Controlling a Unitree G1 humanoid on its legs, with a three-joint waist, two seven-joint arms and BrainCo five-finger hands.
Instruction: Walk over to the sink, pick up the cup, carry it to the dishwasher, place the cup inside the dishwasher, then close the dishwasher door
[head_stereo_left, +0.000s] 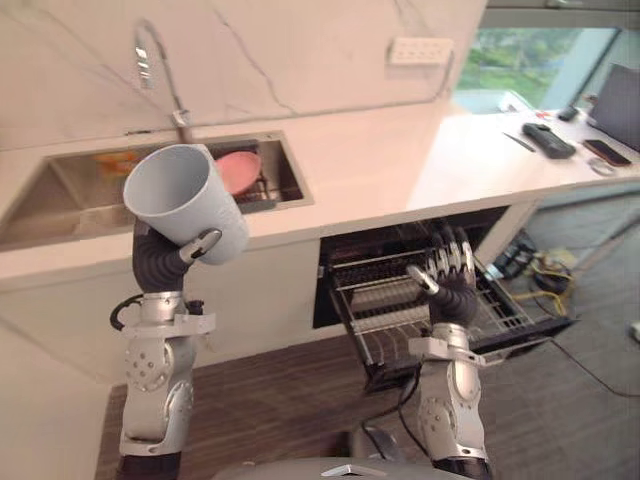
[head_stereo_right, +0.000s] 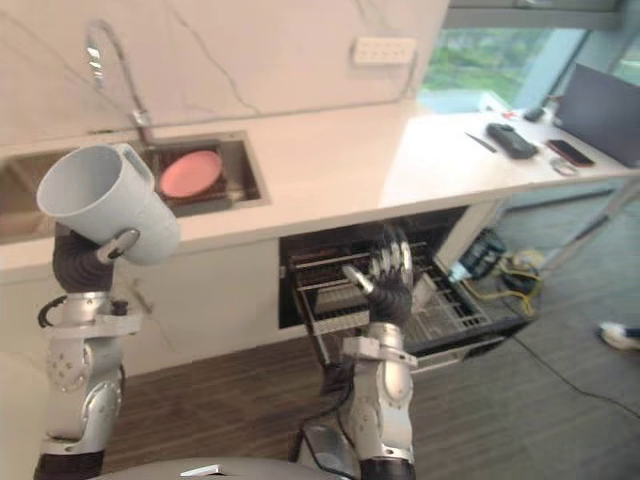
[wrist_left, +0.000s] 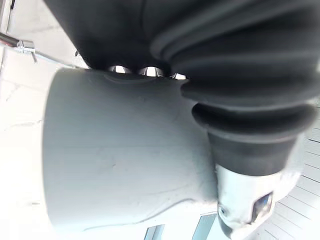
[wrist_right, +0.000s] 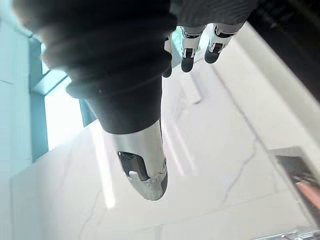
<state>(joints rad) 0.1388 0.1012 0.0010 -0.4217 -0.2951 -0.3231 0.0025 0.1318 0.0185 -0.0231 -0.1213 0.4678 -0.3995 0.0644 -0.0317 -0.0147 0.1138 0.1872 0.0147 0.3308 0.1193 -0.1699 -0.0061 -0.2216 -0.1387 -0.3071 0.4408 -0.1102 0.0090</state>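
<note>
I had the left hand curled round the cup, clear of the desk for carrying; right hand straight-fingered, empty.

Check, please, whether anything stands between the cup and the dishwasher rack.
Only the right robot hand, raised open over the pulled-out rack; the cup in the left robot hand otherwise has a free way.

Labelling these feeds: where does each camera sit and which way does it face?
Left eye view: on the head, looking down at the white marble counter, steel sink and open dishwasher's wire rack; both arms show.
Right eye view: just beside it, sharing that scene.
Left wrist view: along the left robot hand, curled round the pale grey plastic cup.
Right wrist view: along the open right robot hand toward the marble wall.
</note>
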